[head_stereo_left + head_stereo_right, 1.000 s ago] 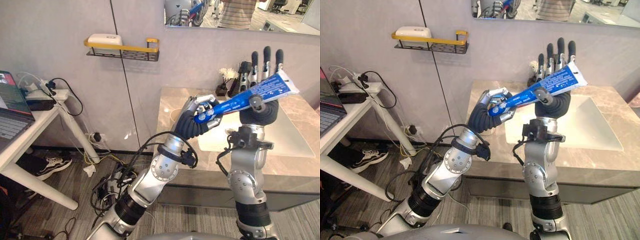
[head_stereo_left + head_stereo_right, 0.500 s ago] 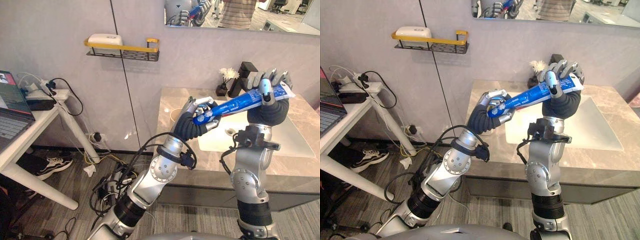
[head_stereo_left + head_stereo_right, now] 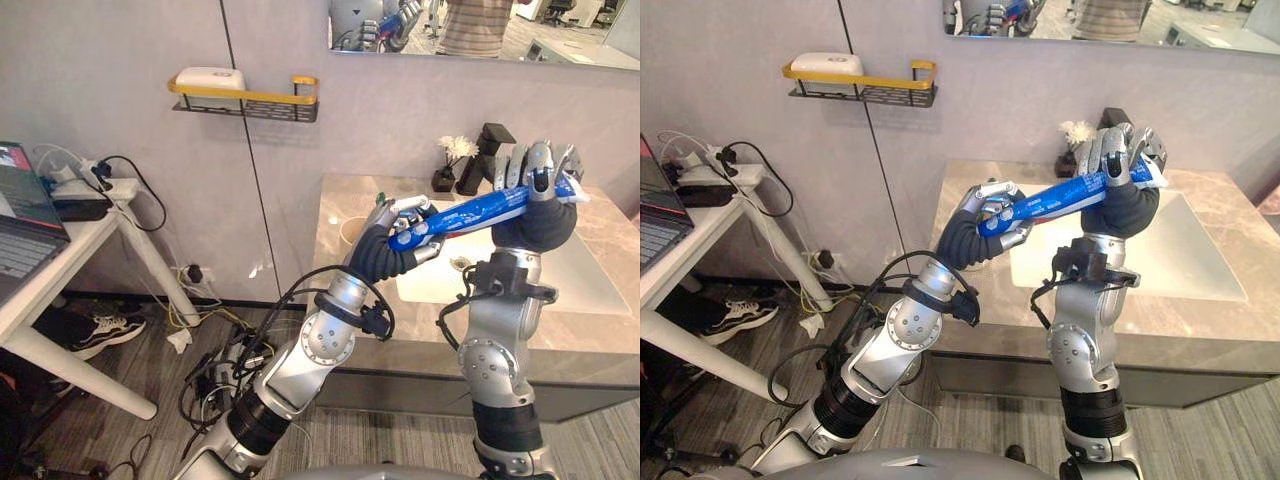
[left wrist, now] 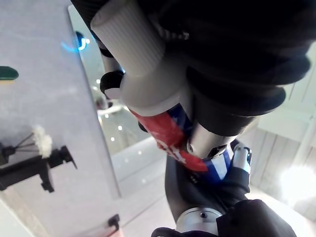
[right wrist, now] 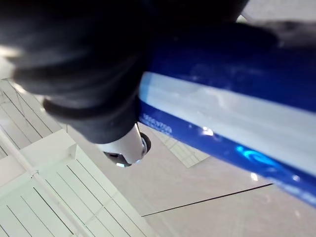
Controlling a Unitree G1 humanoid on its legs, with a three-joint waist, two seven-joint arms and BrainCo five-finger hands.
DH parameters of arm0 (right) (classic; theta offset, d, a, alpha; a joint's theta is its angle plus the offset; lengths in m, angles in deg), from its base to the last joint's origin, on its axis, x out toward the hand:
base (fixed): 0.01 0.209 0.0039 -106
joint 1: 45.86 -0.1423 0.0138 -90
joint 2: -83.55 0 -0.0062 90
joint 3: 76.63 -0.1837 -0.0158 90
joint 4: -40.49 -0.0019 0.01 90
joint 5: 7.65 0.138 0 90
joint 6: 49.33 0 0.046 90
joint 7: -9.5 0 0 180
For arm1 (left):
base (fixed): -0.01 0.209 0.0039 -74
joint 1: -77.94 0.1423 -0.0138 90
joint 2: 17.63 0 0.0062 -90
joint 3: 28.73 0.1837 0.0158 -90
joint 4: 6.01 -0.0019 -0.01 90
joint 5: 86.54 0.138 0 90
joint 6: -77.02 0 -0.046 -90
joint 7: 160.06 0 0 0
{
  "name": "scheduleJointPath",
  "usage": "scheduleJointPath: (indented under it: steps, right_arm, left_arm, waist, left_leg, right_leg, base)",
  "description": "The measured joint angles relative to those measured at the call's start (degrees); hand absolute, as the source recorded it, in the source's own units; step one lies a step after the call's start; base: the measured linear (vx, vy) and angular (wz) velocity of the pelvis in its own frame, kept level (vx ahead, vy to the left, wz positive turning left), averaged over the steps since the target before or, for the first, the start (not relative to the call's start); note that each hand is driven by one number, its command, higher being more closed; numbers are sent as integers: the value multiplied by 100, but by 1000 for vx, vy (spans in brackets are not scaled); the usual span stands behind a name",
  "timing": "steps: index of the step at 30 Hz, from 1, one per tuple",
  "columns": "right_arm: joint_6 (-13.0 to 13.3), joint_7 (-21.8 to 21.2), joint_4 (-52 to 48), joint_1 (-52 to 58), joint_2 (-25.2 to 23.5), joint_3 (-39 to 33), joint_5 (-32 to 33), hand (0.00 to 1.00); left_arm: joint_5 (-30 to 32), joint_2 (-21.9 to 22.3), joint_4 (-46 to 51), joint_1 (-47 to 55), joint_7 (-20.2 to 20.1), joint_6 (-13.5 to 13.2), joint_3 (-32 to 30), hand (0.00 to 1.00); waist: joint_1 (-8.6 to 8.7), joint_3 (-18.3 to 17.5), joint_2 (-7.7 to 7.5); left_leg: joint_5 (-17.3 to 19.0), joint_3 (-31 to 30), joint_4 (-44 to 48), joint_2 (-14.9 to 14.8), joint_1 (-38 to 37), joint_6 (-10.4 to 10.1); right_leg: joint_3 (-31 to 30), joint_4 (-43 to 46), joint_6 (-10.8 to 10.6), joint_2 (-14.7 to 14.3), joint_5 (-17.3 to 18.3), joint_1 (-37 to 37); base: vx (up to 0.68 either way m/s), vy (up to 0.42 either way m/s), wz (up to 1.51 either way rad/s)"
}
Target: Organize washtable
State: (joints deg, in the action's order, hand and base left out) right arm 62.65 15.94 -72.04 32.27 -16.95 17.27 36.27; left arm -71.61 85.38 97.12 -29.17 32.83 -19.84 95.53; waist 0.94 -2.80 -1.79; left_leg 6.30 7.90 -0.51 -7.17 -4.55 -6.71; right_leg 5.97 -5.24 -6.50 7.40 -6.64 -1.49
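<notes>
I see a marble worktop (image 3: pixel 590 330) across the lower right, with a pale sink basin (image 3: pixel 600 270) sunk into its right side. A mirror (image 3: pixel 480 25) runs along the upper right. At upper left, a yellow-railed wall rack (image 3: pixel 270 100) holds one white box (image 3: pixel 208 79). At centre right, above the worktop, a blue toothpaste tube (image 3: pixel 478 209) slants up to the right; its white print is too small to read. My left robot hand (image 3: pixel 392 240) is curled round its lower cap end. My right robot hand (image 3: pixel 538 190) is wrapped round its upper end. A small cup (image 3: pixel 350 230) stands near the worktop's left edge, just beside the left hand.
</notes>
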Motion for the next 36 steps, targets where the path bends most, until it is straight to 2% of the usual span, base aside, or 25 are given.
scheduleJointPath:
  steps: [13, 14, 36]
  right_arm:
    - [43, -16, 0, 33, 1, 23, 2, 100]
    - [43, -16, 0, 35, 1, 23, 3, 0]
    - [-63, -9, 125, 473, 0, 232, -10, 0]
  left_arm:
    - [0, -3, 0, -1, 16, 18, 68, 100]
    - [0, -3, 0, -1, 19, 23, 71, 100]
    - [-2, -2, 70, -94, 131, 30, 110, 100]
  waist:
    - [6, -1, -1]
    - [7, -1, -2]
    - [11, -10, -17]
  left_leg:
    - [0, -27, 12, -1, 14, 0]
    - [0, -27, 15, -2, 13, -1]
    - [1, -44, 56, -6, 20, -2]
  right_leg:
    - [49, 0, 11, 8, 7, 5]
    - [51, 0, 11, 8, 7, 5]
    - [74, 0, 13, 10, 8, 2]
  base:
    - [0, 0, 0]
    - [0, 0, 0]
    - [0, 0, 0]
